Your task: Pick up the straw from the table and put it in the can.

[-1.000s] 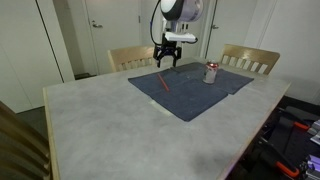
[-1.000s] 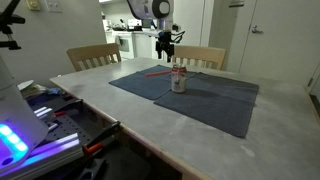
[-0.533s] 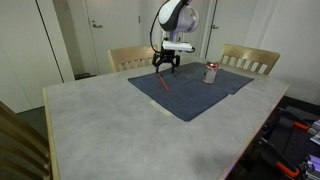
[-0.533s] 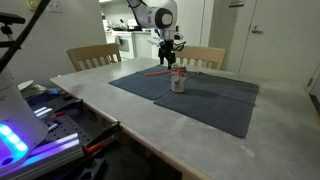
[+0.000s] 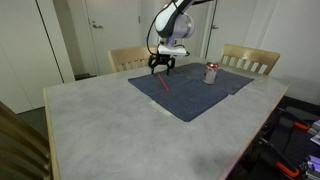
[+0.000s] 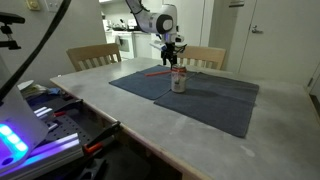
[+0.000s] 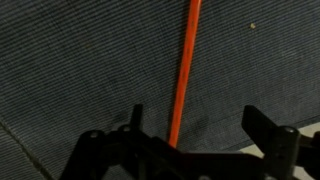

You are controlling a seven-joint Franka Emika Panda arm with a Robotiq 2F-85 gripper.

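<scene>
The red straw (image 7: 184, 70) lies flat on the dark blue cloth mat (image 7: 80, 70), and shows in both exterior views (image 5: 163, 82) (image 6: 158, 72). My gripper (image 7: 198, 128) hangs low over the straw's far end, open, with the straw running between the fingers close to the left one (image 7: 135, 122). Nothing is held. In both exterior views the gripper (image 5: 162, 66) (image 6: 170, 58) stands just above the mat. The silvery can (image 5: 211, 73) (image 6: 179, 80) stands upright on the mat, apart from the straw. The mat lies on the pale marbled table (image 5: 100, 125).
Two wooden chairs (image 5: 130, 57) (image 5: 250, 58) stand along the table's far edge behind the mat. Cluttered equipment (image 6: 40, 120) sits beside the table. The mat (image 6: 210, 98) covers the part of the table nearest the arm.
The gripper has come down towards the mat and shifted over the straw's far end. It has stayed open. Straw and can have not moved.
</scene>
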